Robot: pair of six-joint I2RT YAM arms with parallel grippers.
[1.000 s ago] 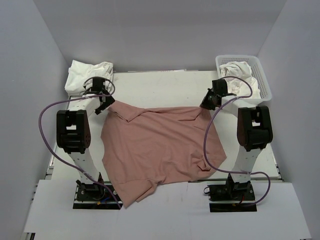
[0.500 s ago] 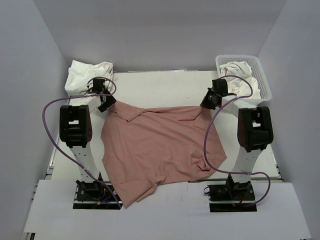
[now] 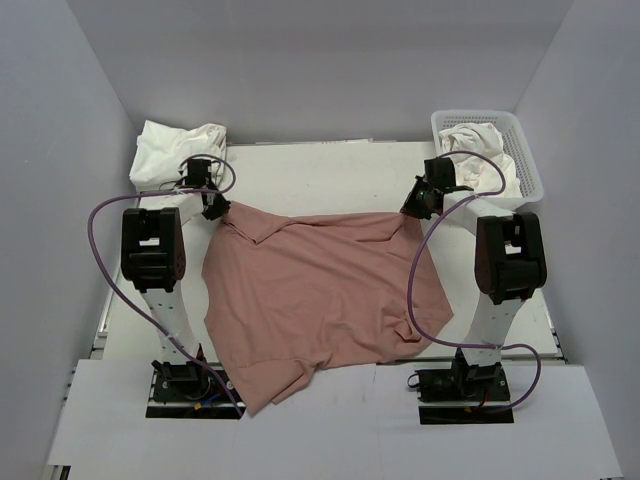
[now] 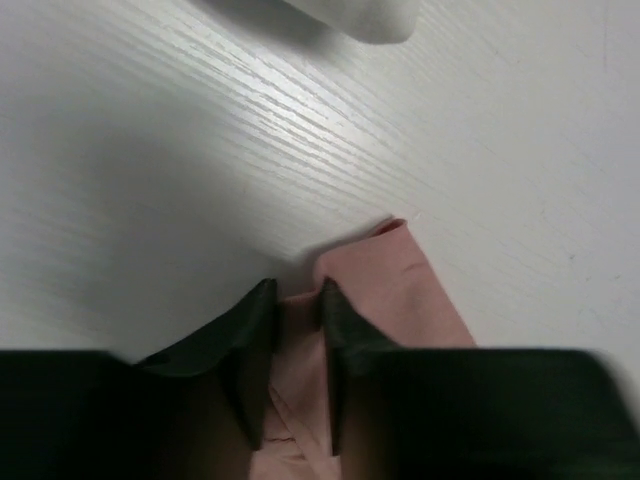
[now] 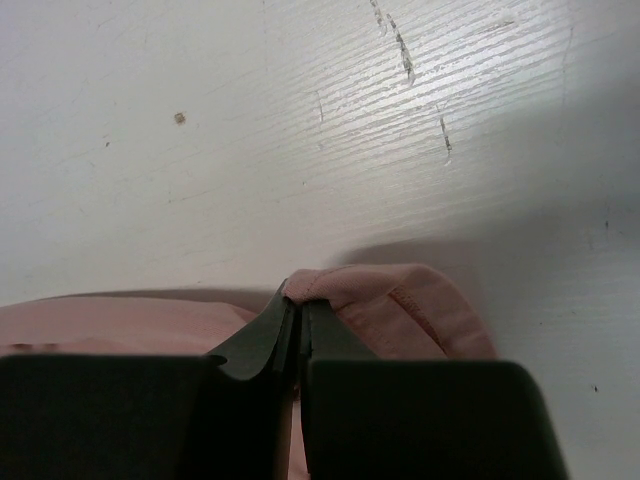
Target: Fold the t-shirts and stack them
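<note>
The dusty-pink t-shirt (image 3: pixel 320 290) lies spread, plain side up, across the middle of the table. My left gripper (image 3: pixel 213 210) is at its far left corner. In the left wrist view the jaws (image 4: pixel 298 295) are closed on a fold of pink cloth (image 4: pixel 400 290). My right gripper (image 3: pixel 412 212) is at the far right corner. Seen from the right wrist, it (image 5: pixel 300 305) is shut tight on the hem of the shirt (image 5: pixel 400 300). A pile of white t-shirts (image 3: pixel 170 150) sits at the far left corner of the table.
A white plastic basket (image 3: pixel 532 175) at the far right holds more white cloth (image 3: pixel 480 145). An edge of white cloth (image 4: pixel 360 15) shows just beyond the left gripper. Purple cables loop from both arms over the table and the shirt's right side.
My left gripper came down onto the shirt's far left corner and closed on it. The right gripper held its corner without moving.
</note>
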